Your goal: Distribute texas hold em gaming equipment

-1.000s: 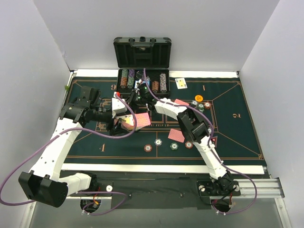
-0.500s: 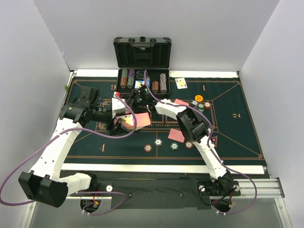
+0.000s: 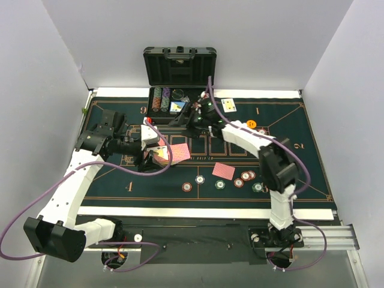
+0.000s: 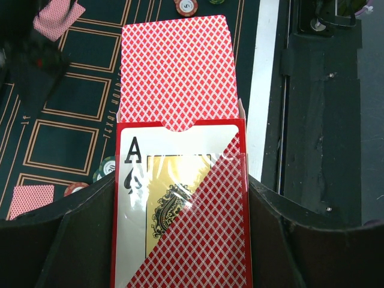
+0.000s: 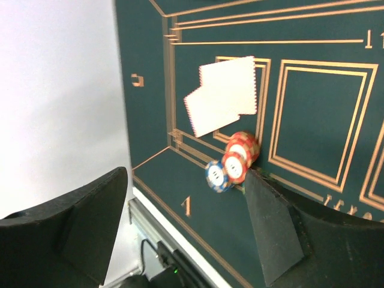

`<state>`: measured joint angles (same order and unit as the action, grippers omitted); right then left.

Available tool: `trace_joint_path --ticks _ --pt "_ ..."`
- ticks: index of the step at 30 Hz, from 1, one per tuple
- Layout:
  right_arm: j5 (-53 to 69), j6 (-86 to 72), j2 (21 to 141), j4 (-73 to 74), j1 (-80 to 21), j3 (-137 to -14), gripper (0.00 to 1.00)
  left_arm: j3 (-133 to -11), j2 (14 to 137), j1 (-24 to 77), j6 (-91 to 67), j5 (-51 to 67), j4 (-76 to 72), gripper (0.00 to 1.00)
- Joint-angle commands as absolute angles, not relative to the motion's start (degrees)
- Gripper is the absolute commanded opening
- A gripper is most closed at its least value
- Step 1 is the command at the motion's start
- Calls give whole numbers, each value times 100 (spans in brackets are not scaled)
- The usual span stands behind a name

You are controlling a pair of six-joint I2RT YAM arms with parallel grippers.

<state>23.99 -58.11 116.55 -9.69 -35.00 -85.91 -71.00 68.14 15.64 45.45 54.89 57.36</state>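
The left claw [image 4: 180,198] is clenched on a red card box [image 4: 180,240] whose clear window shows an ace of spades. Its 2 dark fingers [image 4: 66,240] press against the box's long sides. A stack of red-backed cards [image 4: 174,72] sticks out of the box's open end. From above, this claw [image 3: 153,155] hangs over the left-centre of the green felt surface [image 3: 300,168], just beside a loose face-down card [image 3: 180,151].

The right claw [image 5: 186,180] is released, with its jaws apart and nothing between them. In the overhead view it [image 3: 195,117] reaches to the far side of the felt, near the open black case [image 3: 180,66] and its racked chip rows [image 3: 161,99].

The right wrist camera looks down on 2 overlapping cards [image 5: 225,99], washed pale by glare. Just beside them, a few red-and-white chips [image 5: 240,153] touch a blue-and-white chip [image 5: 216,175].

Elsewhere on the felt:
- A second face-down card [image 3: 223,171] lies near the middle.
- A face-up card [image 3: 228,105] lies at the far edge.
- An orange disc [image 3: 251,124] sits to the right of the arm.
- Several striped chips [image 3: 199,179] are spread singly along the near side.
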Motion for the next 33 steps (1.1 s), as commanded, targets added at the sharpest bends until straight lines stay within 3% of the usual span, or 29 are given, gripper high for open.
trace_joint_path --ticks 1,14,18,22,28,33 --pt "2715 -5809 10251 -1177 -3244 -7869 75 -7225 6724 1529 4649 5827 5669 2" --pt "3427 -6652 7797 -1906 -2918 -5899 85 -7207 6759 1529 4746 5810 5704 3" --pt "3586 -6794 7489 -2180 -3198 -5704 85 -7198 6776 1529 4746 5818 5678 3" --pt "3542 -6303 7497 -1418 -3716 -6020 84 -7189 6776 1529 4720 5827 5643 3" --pt "3498 -6284 7638 -1195 -3964 -6012 76 -7207 6768 1521 4650 5836 5581 2" --pt "3525 -6319 7603 -1187 -4043 -6020 59 -7172 6724 1503 4527 5897 5423 2"
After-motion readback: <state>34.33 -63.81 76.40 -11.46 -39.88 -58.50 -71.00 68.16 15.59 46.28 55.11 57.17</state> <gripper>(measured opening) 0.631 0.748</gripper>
